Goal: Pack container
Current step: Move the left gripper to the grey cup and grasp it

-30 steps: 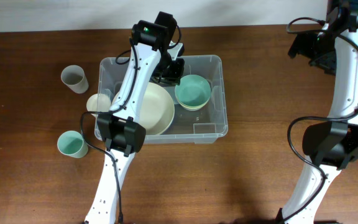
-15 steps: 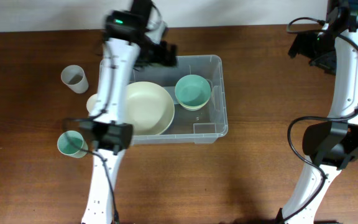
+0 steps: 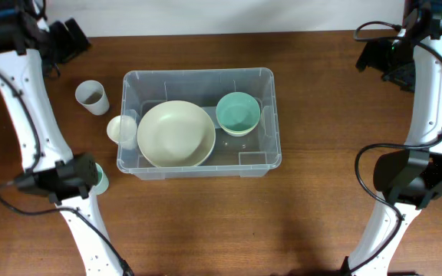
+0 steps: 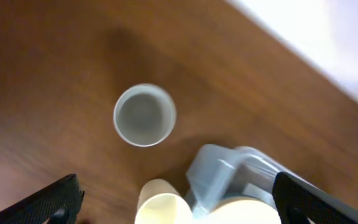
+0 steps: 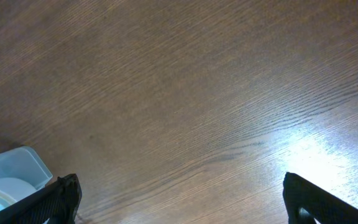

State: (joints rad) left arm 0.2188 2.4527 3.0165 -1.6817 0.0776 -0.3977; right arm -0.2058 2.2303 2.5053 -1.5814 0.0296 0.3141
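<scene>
The container (image 3: 198,74), a large clear bin, stands mid-table and holds a big cream bowl (image 3: 175,134) and a teal bowl (image 3: 238,113). My left gripper (image 3: 67,38) is open and empty at the far left back, well clear of the bin. In the left wrist view the left gripper (image 4: 176,200) hangs high above a grey cup (image 4: 145,115), a cream cup (image 4: 160,202) and the container's corner (image 4: 222,171). My right gripper (image 3: 382,65) is open at the back right. The right gripper (image 5: 182,199) has only bare wood beneath it, and the container's corner (image 5: 11,165) shows at the left.
A grey cup (image 3: 92,97) stands left of the bin. A cream cup (image 3: 121,130) lies against its left wall. A teal cup (image 3: 100,179) is mostly hidden behind the left arm's base link (image 3: 56,180). The table's back edge meets a white wall (image 3: 229,15).
My left arm has left the space over the container's back and swung to the far left back corner, its jaws now wide. Both bowls stay in the bin. The right arm has not moved.
</scene>
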